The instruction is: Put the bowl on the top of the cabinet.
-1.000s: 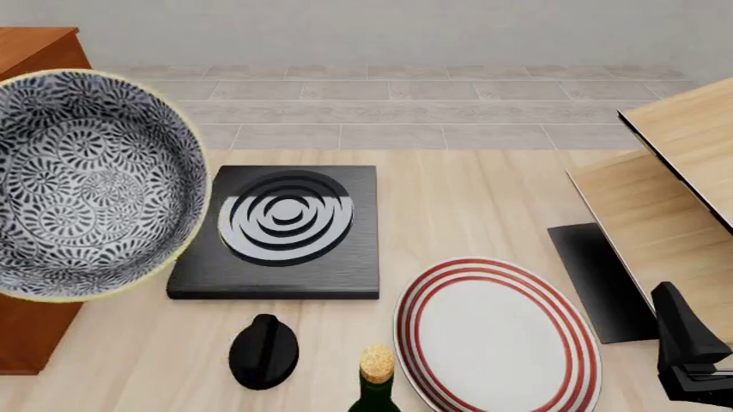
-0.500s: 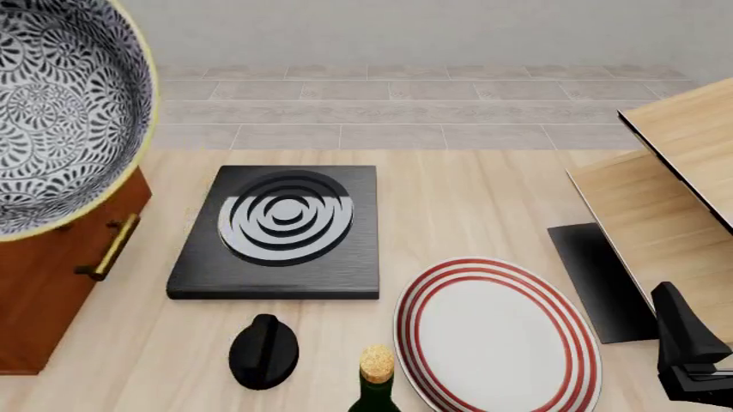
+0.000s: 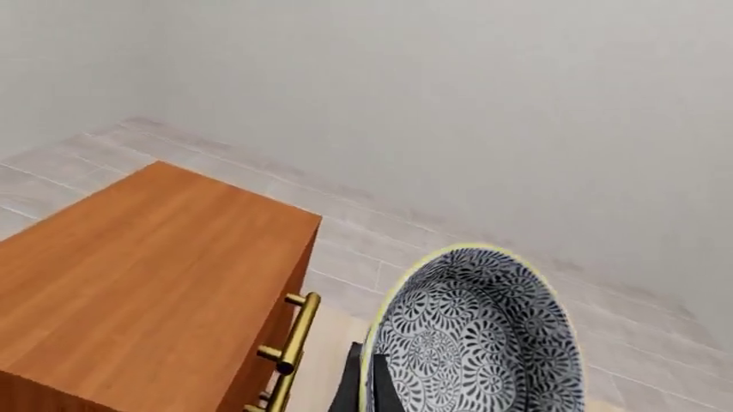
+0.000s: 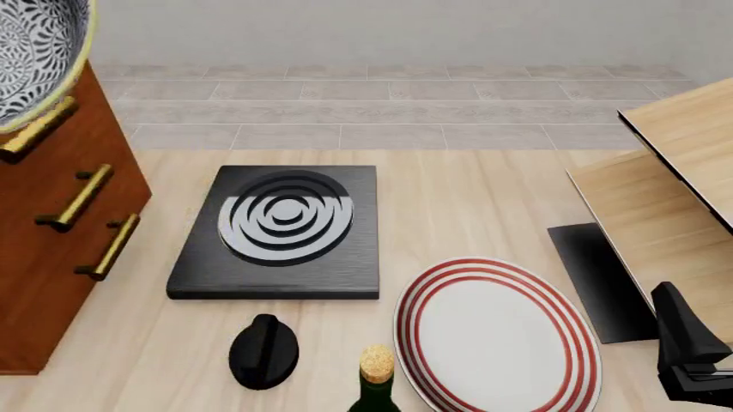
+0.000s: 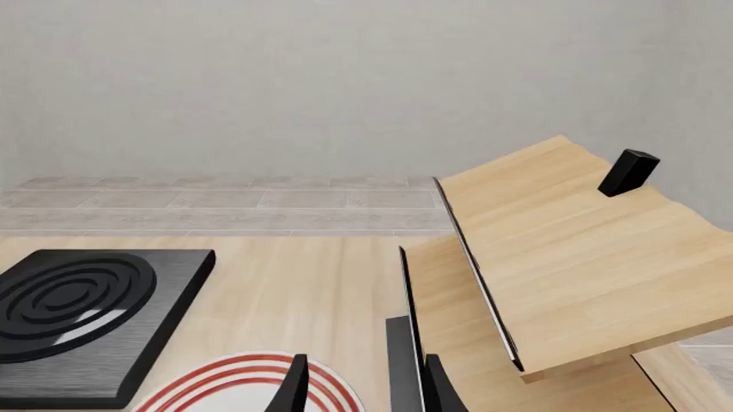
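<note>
Front view: I see the bowl at the upper left corner of the frame, raised in front of the cabinet, whose brass handles show below it. In my left wrist view the bowl fills the lower middle, tilted, with my left pincer gripping its rim and the cabinet top at lower left. My right pincer sits parted to the right of the red-ringed plate on the surface.
</note>
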You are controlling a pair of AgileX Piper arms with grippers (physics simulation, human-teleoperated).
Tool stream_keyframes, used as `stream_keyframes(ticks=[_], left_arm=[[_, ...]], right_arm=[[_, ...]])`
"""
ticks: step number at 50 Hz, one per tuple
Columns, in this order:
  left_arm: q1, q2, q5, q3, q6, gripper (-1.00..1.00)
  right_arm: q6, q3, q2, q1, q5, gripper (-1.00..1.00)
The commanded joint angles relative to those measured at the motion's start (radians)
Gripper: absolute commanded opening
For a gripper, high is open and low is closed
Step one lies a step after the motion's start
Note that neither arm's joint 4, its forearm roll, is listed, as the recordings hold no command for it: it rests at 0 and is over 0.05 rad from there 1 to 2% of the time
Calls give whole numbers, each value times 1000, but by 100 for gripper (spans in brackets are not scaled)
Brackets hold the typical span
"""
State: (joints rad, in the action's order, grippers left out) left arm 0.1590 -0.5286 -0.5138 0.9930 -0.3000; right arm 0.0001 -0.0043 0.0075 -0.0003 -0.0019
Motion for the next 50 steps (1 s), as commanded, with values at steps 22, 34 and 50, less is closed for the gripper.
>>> stream_keyframes(ticks=[22, 34, 50], left_arm=[[262, -190, 135, 16, -216, -100], [335, -235, 170, 12, -281, -100], [387, -273, 204, 42, -337, -100]], right_arm=[[0, 0, 0, 0, 0, 100], [0, 0, 0, 0, 0, 100], [0, 0, 0, 0, 0, 100]])
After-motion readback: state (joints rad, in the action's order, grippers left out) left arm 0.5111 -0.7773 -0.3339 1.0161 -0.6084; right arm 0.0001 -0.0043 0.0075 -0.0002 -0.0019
